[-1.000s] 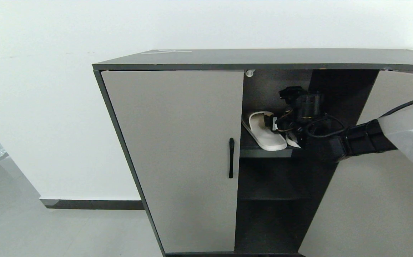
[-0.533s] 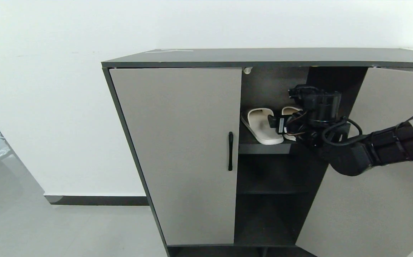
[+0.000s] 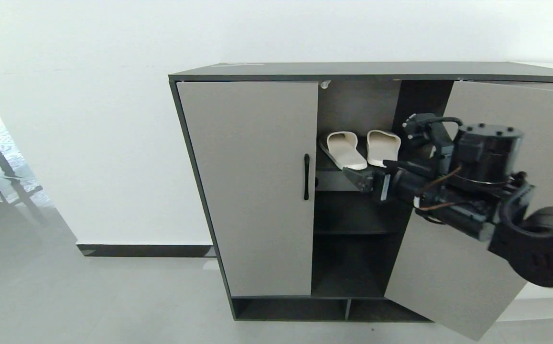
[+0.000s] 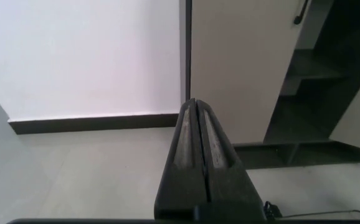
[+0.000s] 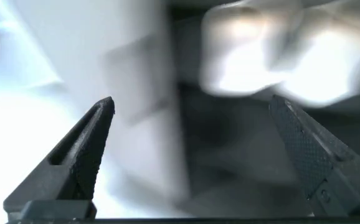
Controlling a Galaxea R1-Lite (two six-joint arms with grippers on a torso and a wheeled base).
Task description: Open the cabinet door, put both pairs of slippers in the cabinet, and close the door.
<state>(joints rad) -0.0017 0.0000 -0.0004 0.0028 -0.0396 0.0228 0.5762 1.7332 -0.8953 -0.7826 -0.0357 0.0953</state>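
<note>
- Fingers (image 5: 86, 149) of the right gripper (image 3: 369, 176) are standing wide apart and gripping nothing. They are hovering just outside the cabinet (image 3: 352, 70) opening, probably because their load is already on the shelf.
- Left gripper (image 4: 192, 109) is hanging low with its fingers pressed together and empty, pointing forward, likely parked out of the way.
- Right door (image 3: 448, 267) is standing open at 4 o'clock of the opening, giving the arm room. Left door (image 3: 252, 191), at 9 o'clock, is sitting shut.
- White slippers (image 3: 343, 150) are lying side by side on the upper shelf (image 3: 329, 181), at 11 o'clock of the right gripper and apart from it. A second pair, I judge, is waiting to be fetched before closing.
</note>
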